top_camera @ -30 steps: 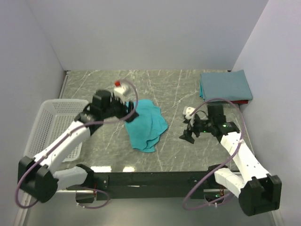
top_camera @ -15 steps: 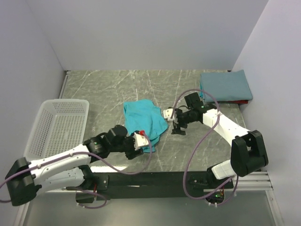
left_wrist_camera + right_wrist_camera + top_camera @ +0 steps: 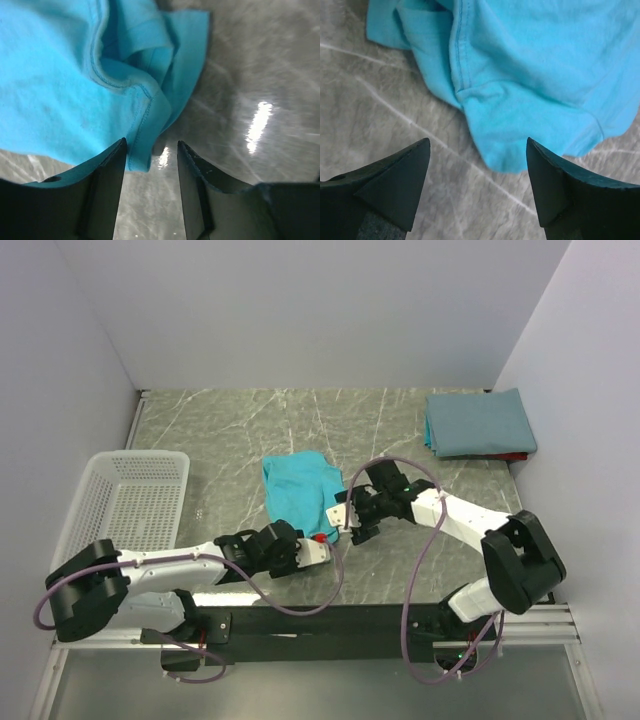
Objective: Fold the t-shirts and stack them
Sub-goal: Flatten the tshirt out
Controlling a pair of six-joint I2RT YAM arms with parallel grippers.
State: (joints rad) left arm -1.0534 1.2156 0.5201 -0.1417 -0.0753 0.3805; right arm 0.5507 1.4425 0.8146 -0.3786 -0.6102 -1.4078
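Note:
The teal t-shirt (image 3: pixel 295 490) lies crumpled in the middle of the table. The slate-blue t-shirt (image 3: pixel 478 423) lies folded at the back right. My left gripper (image 3: pixel 318 548) is open at the teal shirt's near edge. In the left wrist view the shirt's hem (image 3: pixel 142 117) hangs by the left fingertip, with bare table between the fingers (image 3: pixel 150 192). My right gripper (image 3: pixel 343 520) is open wide at the shirt's right edge. In the right wrist view the shirt's edge (image 3: pixel 520 130) lies just ahead of the fingers, which hold nothing (image 3: pixel 477 182).
A white mesh basket (image 3: pixel 115 515) stands at the left edge of the grey marble table (image 3: pixel 220 425). Something red (image 3: pixel 512 456) peeks out under the slate-blue shirt. Walls close the back and both sides.
The left arm swung from the shirt's far left edge down to its near edge. The right arm moved left to the shirt's right edge. The teal shirt lies as it did a second ago.

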